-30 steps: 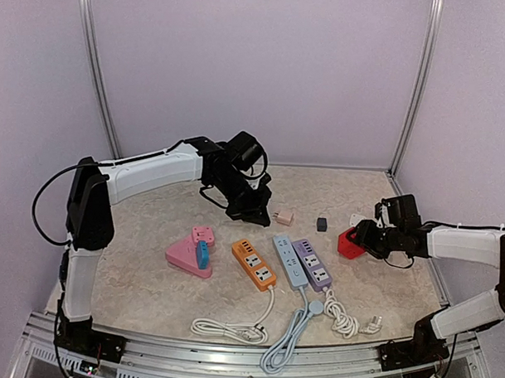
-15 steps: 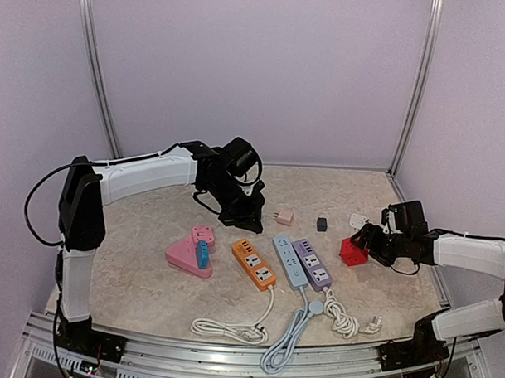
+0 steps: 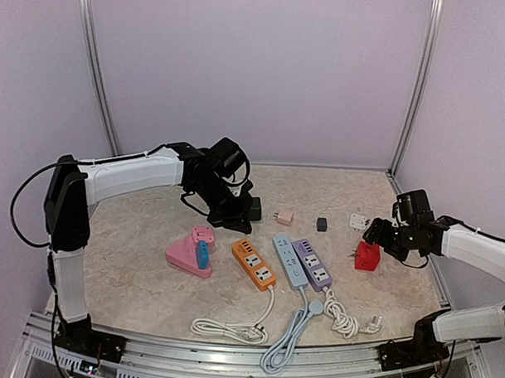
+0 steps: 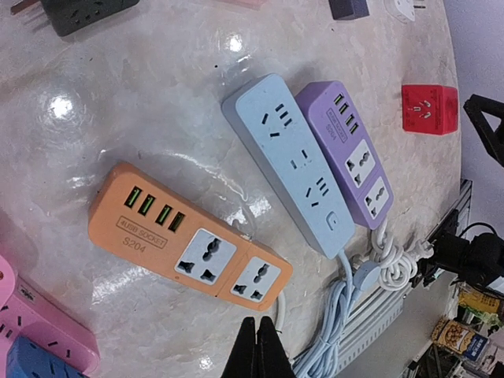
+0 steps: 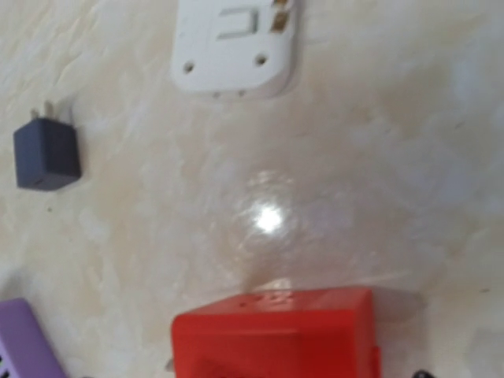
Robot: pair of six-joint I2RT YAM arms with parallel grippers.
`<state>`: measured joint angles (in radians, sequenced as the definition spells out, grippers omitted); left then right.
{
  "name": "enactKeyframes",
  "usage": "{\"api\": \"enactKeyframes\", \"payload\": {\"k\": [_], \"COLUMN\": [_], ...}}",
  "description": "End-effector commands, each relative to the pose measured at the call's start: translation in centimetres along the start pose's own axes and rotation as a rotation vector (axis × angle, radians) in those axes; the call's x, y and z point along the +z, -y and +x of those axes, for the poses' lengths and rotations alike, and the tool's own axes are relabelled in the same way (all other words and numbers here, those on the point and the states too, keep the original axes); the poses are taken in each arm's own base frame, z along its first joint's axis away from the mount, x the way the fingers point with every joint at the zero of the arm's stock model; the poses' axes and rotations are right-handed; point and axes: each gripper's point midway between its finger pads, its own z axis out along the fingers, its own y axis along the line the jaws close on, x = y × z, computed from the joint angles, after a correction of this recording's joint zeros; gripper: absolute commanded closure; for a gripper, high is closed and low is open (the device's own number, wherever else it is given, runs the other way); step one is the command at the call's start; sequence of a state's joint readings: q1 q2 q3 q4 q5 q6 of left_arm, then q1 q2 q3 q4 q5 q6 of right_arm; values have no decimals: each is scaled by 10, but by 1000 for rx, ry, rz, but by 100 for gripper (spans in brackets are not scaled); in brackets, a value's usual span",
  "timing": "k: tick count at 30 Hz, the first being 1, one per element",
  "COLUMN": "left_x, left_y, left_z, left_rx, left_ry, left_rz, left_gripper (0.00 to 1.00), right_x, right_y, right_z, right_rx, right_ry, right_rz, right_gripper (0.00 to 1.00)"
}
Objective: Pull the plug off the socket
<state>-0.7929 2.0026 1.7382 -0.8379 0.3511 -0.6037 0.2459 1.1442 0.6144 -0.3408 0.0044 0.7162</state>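
A red cube socket (image 3: 367,256) stands on the table by itself, filling the bottom of the right wrist view (image 5: 276,331). A white plug (image 3: 357,219) lies loose just behind it (image 5: 236,43). My right gripper (image 3: 383,238) hovers at the cube's far right side, open; its fingers do not show in its own view. At the left, a blue plug (image 3: 202,254) sits in a pink socket (image 3: 184,255). My left gripper (image 3: 235,212) is shut on nothing, its tip (image 4: 257,346) above the table near the orange strip (image 4: 189,236).
Orange (image 3: 254,264), pale blue (image 3: 289,261) and purple (image 3: 312,264) power strips lie mid-table, their cords coiled at the near edge (image 3: 231,328). A dark socket (image 3: 253,207), a small pink plug (image 3: 283,217) and a small dark adapter (image 3: 322,224) lie behind them.
The right gripper carried the red cube nearer and rightwards, set it down and opened. The left arm drew back to the left, uncovering the dark socket.
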Motion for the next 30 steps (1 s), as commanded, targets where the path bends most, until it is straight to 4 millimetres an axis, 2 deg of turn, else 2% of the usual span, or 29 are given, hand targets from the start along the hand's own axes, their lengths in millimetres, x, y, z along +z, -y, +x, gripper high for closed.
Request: {"api": "enactKeyframes", "payload": {"k": [1, 3, 6, 10, 18, 22, 23, 24, 26, 30], "left_x": [-25, -30, -35, -50, -72, -84, -85, -90, -96, -100], "left_y": [-7, -15, -29, -53, -116, -146, -152, -156, -165, -182], "left_z": [-5, -2, 5, 15, 45, 62, 64, 65, 68, 71], "left_rx": [-21, -36, -66, -124, -308, -399, -421, -434, -452, -467], "left_ry": [67, 79, 93, 142, 192, 211, 219, 235, 249, 261], "left_rz": [-8, -29, -73, -163, -239, -225, -212, -196, -189, -182], "left_gripper": [100, 100, 100, 100, 100, 100, 100, 100, 100, 100], "right_x": [-17, -21, -23, -11, 16, 20, 27, 22, 32, 42], "right_y": [3, -11, -43, -99, -227, -297, -309, -327, -352, -391], "right_z": [-8, -11, -7, 14, 73, 103, 116, 120, 142, 169], "right_rx": [-58, -93, -156, -239, -422, -472, -496, -509, -544, -578], "right_ry": [26, 38, 41, -9, -109, -162, -185, -185, -222, -263], "right_rz": [84, 80, 34, -48, -221, -362, -368, -399, -423, -461], "right_gripper": [17, 18, 19, 22, 25, 27, 27, 27, 27, 27]}}
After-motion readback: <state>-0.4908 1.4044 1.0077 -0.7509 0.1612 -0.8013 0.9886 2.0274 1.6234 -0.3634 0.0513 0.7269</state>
